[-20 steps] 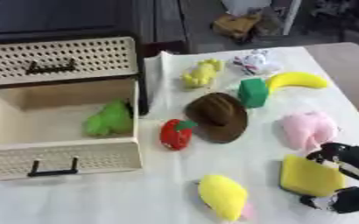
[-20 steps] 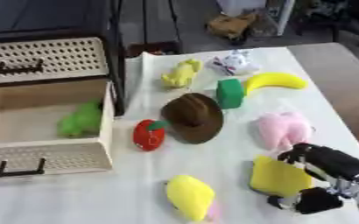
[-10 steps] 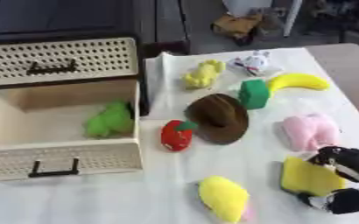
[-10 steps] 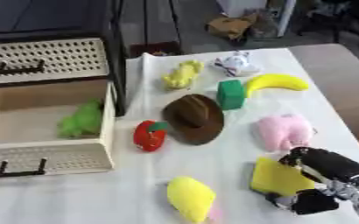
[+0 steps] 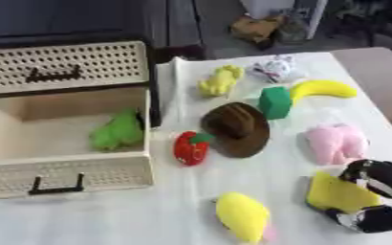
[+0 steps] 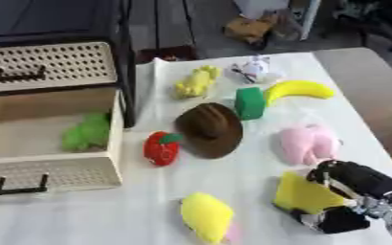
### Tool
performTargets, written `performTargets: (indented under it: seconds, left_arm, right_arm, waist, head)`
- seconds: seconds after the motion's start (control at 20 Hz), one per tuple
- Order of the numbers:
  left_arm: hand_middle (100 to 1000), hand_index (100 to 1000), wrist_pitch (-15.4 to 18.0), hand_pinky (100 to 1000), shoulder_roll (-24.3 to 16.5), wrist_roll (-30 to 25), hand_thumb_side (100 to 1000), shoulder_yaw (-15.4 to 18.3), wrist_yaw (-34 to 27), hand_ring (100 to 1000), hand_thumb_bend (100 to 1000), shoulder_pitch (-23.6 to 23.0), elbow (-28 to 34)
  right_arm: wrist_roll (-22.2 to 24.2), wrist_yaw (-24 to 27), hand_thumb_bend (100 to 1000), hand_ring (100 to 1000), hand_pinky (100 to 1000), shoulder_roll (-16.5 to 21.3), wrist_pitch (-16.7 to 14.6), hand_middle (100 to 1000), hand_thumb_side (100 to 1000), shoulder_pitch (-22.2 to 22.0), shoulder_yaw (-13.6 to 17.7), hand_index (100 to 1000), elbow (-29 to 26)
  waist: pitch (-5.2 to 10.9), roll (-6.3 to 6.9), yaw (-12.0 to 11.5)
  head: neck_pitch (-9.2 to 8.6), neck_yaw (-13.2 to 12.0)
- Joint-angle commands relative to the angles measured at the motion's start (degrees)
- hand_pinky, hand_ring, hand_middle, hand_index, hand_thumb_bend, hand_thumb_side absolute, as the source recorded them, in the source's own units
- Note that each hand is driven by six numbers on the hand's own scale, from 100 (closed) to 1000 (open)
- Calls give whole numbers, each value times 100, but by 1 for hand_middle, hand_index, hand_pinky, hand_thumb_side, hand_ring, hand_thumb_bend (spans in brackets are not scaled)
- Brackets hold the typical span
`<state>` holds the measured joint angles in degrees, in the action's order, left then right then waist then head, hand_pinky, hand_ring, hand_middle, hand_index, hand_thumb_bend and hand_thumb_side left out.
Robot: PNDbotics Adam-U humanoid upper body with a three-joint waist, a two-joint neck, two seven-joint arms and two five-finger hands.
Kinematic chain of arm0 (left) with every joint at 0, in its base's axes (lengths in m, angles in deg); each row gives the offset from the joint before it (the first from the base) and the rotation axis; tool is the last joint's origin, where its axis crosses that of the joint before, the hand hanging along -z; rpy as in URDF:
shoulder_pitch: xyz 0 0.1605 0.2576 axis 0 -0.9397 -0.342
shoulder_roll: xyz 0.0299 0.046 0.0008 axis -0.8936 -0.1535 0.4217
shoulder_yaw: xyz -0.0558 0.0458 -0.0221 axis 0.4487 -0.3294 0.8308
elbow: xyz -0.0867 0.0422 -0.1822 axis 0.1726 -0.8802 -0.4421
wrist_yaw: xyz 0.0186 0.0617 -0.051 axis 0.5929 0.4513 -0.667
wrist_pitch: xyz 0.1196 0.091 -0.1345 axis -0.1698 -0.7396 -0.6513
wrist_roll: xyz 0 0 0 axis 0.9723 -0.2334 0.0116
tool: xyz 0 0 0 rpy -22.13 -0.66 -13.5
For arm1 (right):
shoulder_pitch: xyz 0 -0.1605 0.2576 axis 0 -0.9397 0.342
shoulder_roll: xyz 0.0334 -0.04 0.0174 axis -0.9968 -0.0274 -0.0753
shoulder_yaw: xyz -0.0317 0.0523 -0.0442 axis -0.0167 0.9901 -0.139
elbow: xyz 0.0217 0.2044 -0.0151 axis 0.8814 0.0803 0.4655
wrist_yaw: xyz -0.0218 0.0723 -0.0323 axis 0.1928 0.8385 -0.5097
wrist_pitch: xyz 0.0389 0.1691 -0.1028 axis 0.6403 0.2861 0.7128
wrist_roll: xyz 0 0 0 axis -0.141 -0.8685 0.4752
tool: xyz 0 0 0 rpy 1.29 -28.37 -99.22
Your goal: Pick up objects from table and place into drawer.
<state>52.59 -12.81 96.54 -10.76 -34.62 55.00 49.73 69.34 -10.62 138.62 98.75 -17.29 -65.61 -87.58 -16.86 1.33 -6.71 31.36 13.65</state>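
Note:
My right hand (image 6: 354,198) sits at the table's lower right, fingers and thumb curled round a flat yellow block (image 6: 304,194). The open cream drawer (image 5: 65,174) at the left holds a green plush toy (image 5: 118,131). On the white cloth lie a red strawberry-like toy (image 5: 189,148), a brown hat (image 5: 237,128), a green block (image 5: 275,102), a banana (image 5: 323,89), a pink plush (image 5: 337,142), a yellow plush (image 5: 219,81), a white patterned toy (image 5: 274,69) and a yellow lemon-like toy (image 5: 243,217). The left hand shows in no view.
A second, shut perforated drawer (image 5: 65,67) sits above the open one in a dark frame. The table's right edge (image 6: 375,105) runs close past the pink plush. Beyond the far edge is floor with clutter.
The right hand has been closing on the yellow block in nearly the same place. The other things have not moved.

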Motion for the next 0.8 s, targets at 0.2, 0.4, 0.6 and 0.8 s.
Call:
performTargets:
  seconds: [0.2, 0.4, 0.6, 0.8]
  left_arm:
    - [732, 774, 2, 660, -119, 40, 973, 87, 19, 715, 153, 35, 76]
    - [732, 773, 2, 659, -125, 46, 972, 92, 21, 715, 148, 29, 76]
    - [732, 773, 8, 660, -134, 53, 970, 102, 34, 715, 147, 15, 76]
    - [732, 772, 3, 659, -140, 54, 971, 100, 42, 714, 141, 3, 76]
  right_arm:
    - [-318, 141, 384, 910, 833, 52, -141, 522, 574, 21, 164, 726, -88]
    - [-589, 254, 372, 910, 831, 33, -312, 502, 590, 63, 252, 714, -88]
    - [-884, 440, 366, 908, 829, 61, -579, 486, 614, 157, 375, 705, -88]
    - [-1184, 594, 363, 907, 829, 140, -924, 482, 640, 290, 481, 706, -88]
  waist:
    - [98, -8, 37]
    - [103, -2, 55]
    - [111, -4, 60]
    - [117, -21, 67]
  head:
    - [-63, -32]
    - [-60, -82]
    - [-43, -104]
    - [-36, -150]
